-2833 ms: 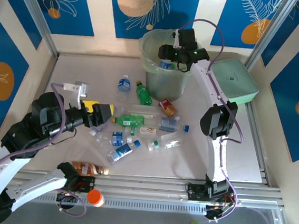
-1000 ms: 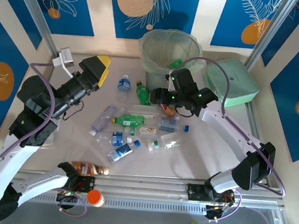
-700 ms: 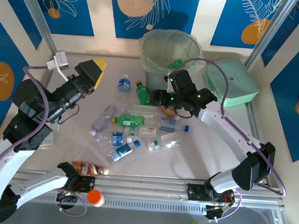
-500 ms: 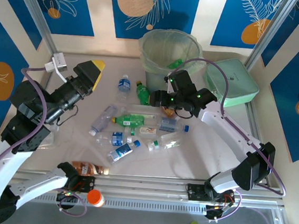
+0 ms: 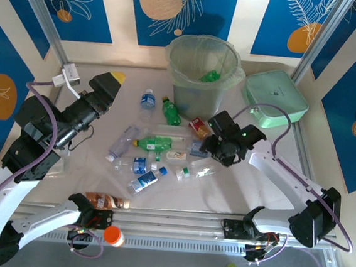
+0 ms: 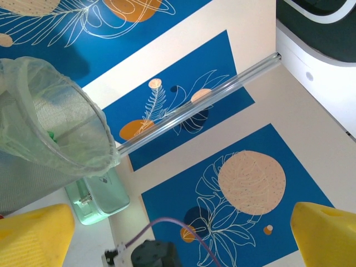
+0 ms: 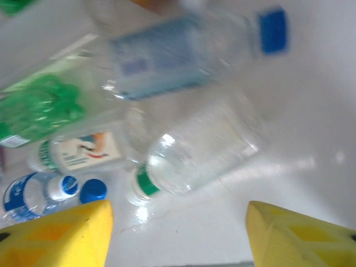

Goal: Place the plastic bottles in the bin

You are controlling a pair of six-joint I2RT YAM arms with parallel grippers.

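Most plastic bottles (image 5: 158, 145) lie scattered on the white tabletop (image 5: 248, 191) just in front of the bin (image 5: 197, 100). One brown-labelled bottle (image 5: 102, 200) lies apart at the near edge. The bin, lined with a thin clear bag, holds a green bottle (image 5: 210, 76). To its right sits a mint-green box (image 5: 276, 97) with its lid on.

The right end effector (image 7: 178, 225) hovers over the pile, its yellow fingers apart and holding nothing. Under it lie a clear bottle (image 7: 194, 153) with a green neck ring, a blue-capped bottle (image 7: 183, 55) and a white-labelled bottle (image 7: 83, 150). Their print is too blurred to read.

The left end effector (image 6: 178, 233) is spread wide and empty, raised off the tabletop and pointing toward the bin.
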